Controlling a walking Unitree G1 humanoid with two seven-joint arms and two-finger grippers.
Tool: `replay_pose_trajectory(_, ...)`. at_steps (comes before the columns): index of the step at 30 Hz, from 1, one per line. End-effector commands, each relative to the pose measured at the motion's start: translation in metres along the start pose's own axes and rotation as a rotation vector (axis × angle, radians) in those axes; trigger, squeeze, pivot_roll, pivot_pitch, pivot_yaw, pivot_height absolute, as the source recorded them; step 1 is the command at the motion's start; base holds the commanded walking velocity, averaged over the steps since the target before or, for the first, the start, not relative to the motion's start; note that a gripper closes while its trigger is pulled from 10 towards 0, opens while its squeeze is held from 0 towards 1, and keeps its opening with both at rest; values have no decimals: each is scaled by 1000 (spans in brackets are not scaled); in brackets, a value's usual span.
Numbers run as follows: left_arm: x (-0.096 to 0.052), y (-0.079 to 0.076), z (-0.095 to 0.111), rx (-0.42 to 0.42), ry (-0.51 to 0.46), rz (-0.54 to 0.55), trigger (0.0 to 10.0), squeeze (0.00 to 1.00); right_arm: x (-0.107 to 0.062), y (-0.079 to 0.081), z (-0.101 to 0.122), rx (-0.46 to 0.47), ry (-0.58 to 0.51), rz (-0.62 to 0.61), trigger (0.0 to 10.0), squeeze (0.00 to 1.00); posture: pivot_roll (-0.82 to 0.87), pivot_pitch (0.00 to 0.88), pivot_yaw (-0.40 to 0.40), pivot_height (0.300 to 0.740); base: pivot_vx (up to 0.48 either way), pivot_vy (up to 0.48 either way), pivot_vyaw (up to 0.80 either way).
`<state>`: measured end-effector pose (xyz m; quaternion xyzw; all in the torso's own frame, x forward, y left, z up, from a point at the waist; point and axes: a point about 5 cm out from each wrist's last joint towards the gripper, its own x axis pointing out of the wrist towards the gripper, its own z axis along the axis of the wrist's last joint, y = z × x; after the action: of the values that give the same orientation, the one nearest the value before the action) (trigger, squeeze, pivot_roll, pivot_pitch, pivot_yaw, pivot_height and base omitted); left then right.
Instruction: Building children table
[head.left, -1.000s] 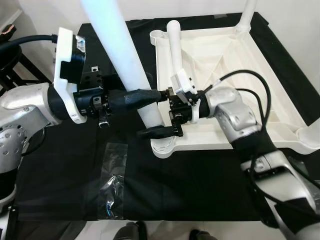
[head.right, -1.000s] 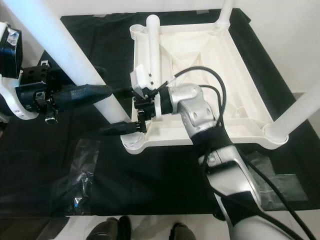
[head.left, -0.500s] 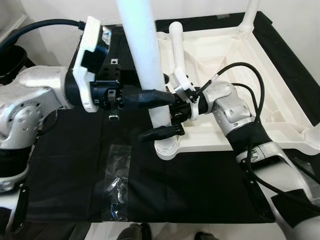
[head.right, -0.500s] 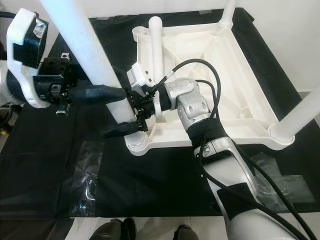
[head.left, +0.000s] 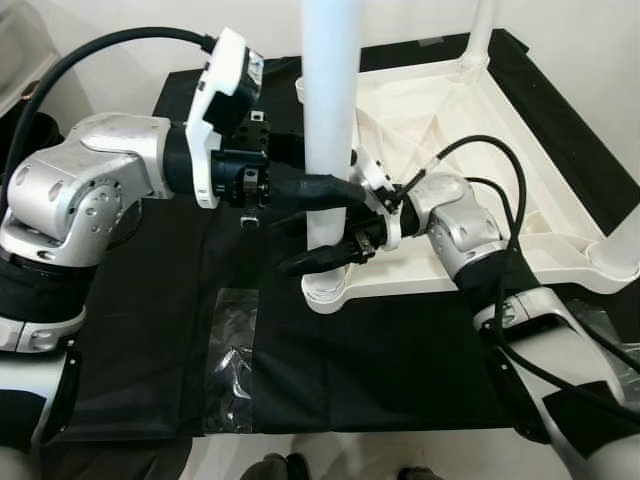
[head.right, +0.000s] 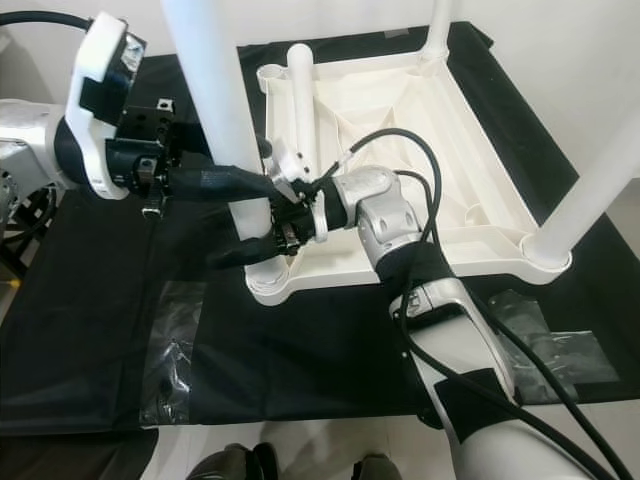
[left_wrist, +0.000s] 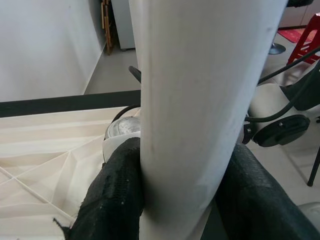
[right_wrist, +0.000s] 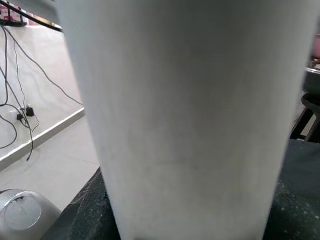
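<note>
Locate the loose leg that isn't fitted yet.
The loose leg lies flat in the upturned tabletop, along its robot-left rim, just behind the upright leg that both pincers hold at the near-left corner.

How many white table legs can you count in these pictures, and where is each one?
4. One leg is gripped by both grippers at the tabletop's near left corner; one is at the far left; one at the far right; one at the near right.
</note>
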<state>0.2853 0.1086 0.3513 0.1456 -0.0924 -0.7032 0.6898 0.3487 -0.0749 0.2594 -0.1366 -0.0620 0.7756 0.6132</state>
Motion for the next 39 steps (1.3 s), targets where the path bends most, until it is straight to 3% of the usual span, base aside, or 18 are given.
replay_pose_trajectory(1, 24, -12, -16, -70, 8, -173, 10000, 0, 9, -5, 3, -8, -27, -47, 0, 0, 40, 185, 140, 740, 0, 0, 0)
replay_pose_trajectory(3, 23, -9, -17, -62, 3, -138, 10000, 0, 9, -6, 2, -9, -27, -61, 0, 0, 40, 185, 140, 740, 0, 0, 0)
replay_pose_trajectory(4, 21, -7, -18, -56, 5, -117, 10000, 424, 9, -6, 1, -11, -26, -79, 0, 0, 40, 186, 140, 740, 0, 0, 0)
replay_pose_trajectory(5, 17, -4, -19, -62, 10, -88, 10000, 510, 9, -9, 0, -9, -23, -122, 0, 0, 39, 189, 137, 740, 0, 0, 0)
replay_pose_trajectory(8, 11, 2, -19, -60, 4, -25, 10000, 518, 8, -12, -2, 6, -17, -181, 0, 0, 38, 189, 136, 740, 0, 0, 0)
replay_pose_trajectory(10, 7, 6, -19, -52, 2, 21, 10000, 467, 7, -14, -4, 22, -13, -215, 0, 0, 38, 191, 134, 740, 0, 0, 0)
replay_pose_trajectory(11, 3, 9, -19, -49, 0, 51, 10000, 290, 6, -16, -7, 52, -2, -262, 0, 0, 37, 192, 133, 740, 0, 0, 0)
replay_pose_trajectory(12, 3, 9, -19, -49, 0, 51, 10000, 290, 6, -16, -7, 52, -2, -262, 0, 0, 37, 192, 133, 740, 0, 0, 0)
replay_pose_trajectory(13, -1, 10, -19, -47, -1, 67, 10000, 12, 6, -17, -10, 63, 12, -294, 0, 0, 36, 193, 132, 740, 0, 0, 0)
replay_pose_trajectory(16, -6, 12, -19, -44, -9, 94, 10000, 0, 5, -18, -17, 102, 51, -331, 0, 0, 36, 193, 132, 740, 0, 0, 0)
replay_pose_trajectory(18, -18, 15, -19, -28, -32, 163, 10000, 0, 16, -11, -61, 326, 201, -628, 0, 0, 12, 200, 114, 740, 0, 0, 0)
replay_pose_trajectory(19, -18, 15, -19, -28, -32, 163, 10000, 0, 16, -11, -61, 326, 201, -628, 0, 0, 12, 200, 114, 740, 0, 0, 0)
replay_pose_trajectory(22, -24, 19, -20, -16, -49, 215, 10000, 0, 40, 24, -92, 466, 248, -707, 0, 0, 20, 211, 109, 740, 0, 0, 0)
replay_pose_trajectory(24, -25, 21, -23, 0, -37, 246, 10000, 0, 49, 38, -99, 481, 227, -756, 0, 0, 10, 206, 113, 740, 0, 0, 0)
replay_pose_trajectory(36, -20, 19, -31, -10, 5, 250, 10000, 0, 65, 31, -86, 452, 153, -892, 0, 0, 3, 192, 111, 740, 0, 0, 0)
replay_pose_trajectory(37, -21, 19, -32, -12, 7, 260, 8235, 0, 67, 34, -83, 455, 158, -903, 0, 0, 3, 192, 111, 740, 0, 0, 0)
replay_pose_trajectory(38, -21, 20, -32, -13, 6, 267, 2157, 0, 68, 36, -81, 453, 164, -908, 0, 0, 3, 190, 111, 740, 0, 0, 0)
replay_pose_trajectory(39, -21, 20, -32, -13, 6, 267, 2157, 0, 68, 36, -81, 453, 164, -908, 0, 0, 3, 190, 111, 740, 0, 0, 0)
